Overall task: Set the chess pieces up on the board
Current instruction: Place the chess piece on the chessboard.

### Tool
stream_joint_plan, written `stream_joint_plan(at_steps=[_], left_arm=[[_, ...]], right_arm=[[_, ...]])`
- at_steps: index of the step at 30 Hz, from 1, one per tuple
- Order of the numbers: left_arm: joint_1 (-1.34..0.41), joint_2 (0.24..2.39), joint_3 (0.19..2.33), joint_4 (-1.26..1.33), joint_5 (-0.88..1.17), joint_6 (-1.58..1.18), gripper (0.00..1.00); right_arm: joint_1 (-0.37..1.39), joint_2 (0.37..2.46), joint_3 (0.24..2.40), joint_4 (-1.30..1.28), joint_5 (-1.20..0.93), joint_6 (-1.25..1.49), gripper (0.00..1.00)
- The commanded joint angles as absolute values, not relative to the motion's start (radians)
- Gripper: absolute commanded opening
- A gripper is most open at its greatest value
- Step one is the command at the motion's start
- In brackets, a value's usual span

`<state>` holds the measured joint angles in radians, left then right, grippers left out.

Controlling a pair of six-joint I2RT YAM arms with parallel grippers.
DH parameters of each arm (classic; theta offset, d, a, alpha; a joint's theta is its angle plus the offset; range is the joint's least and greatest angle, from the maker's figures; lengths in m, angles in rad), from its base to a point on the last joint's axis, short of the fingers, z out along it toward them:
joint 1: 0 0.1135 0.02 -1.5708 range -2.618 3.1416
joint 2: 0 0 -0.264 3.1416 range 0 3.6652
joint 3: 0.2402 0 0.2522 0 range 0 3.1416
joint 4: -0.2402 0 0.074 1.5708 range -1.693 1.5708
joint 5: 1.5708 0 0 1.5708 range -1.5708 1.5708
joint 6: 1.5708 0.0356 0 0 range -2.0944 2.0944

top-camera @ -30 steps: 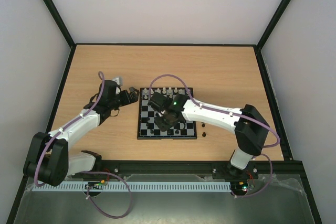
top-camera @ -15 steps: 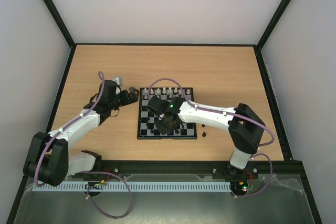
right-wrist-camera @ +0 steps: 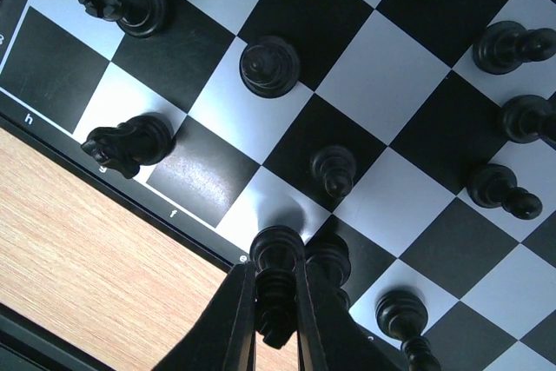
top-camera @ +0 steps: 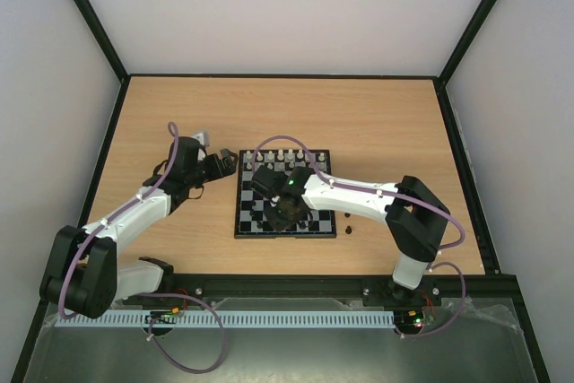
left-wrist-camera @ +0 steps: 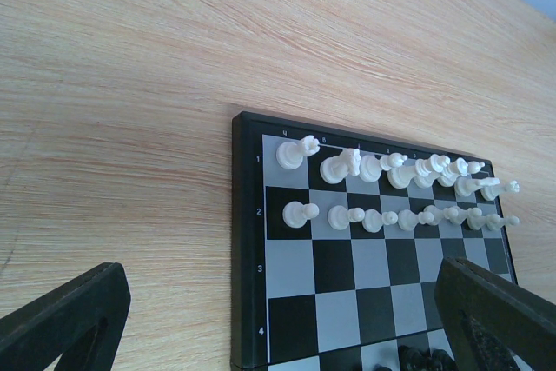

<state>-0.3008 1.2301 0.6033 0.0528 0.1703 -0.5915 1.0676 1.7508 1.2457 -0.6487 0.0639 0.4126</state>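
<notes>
The wooden table carried the board, which lay beneath the right pincer and just right of the left pincer. The left pincer gaped wide and empty. The right pincer was clamped narrowly on a black piece by the board's edge. A second black piece stood just beside its right finger. Opening there could probably topple it.

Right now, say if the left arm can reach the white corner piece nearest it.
Probably yes: the left gripper is open beside the board, the corner piece stands ahead with nothing between, and the right gripper grips a black piece at the other end.
</notes>
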Motion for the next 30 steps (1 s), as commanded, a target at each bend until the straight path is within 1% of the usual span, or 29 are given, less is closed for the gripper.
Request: stream_joint_plan(at_steps=[1,7,10,27,30], left_arm=[[-0.303,1.224,0.620,0.040,0.158,-0.583,0.99],[-0.303,1.224,0.619,0.038,0.155,-0.584,1.00],[-0.303,1.225,0.618,0.039,0.153,-0.586,0.99],[-0.303,1.214,0.618,0.036,0.153,-0.586,1.00],[-0.303,1.213,0.616,0.035,0.153,-0.585,0.99]], right_arm=[[1.079,1.768,1.227,-0.679,0.048,0.422,0.04],[1.084,1.784,1.227,-0.681,0.051,0.420,0.05],[1.086,1.786,1.226,-0.677,0.052,0.422,0.08],[1.086,1.810,1.242,-0.641,0.095,0.426,0.08],[1.087,1.806,1.237,-0.632,0.089,0.428,0.10]])
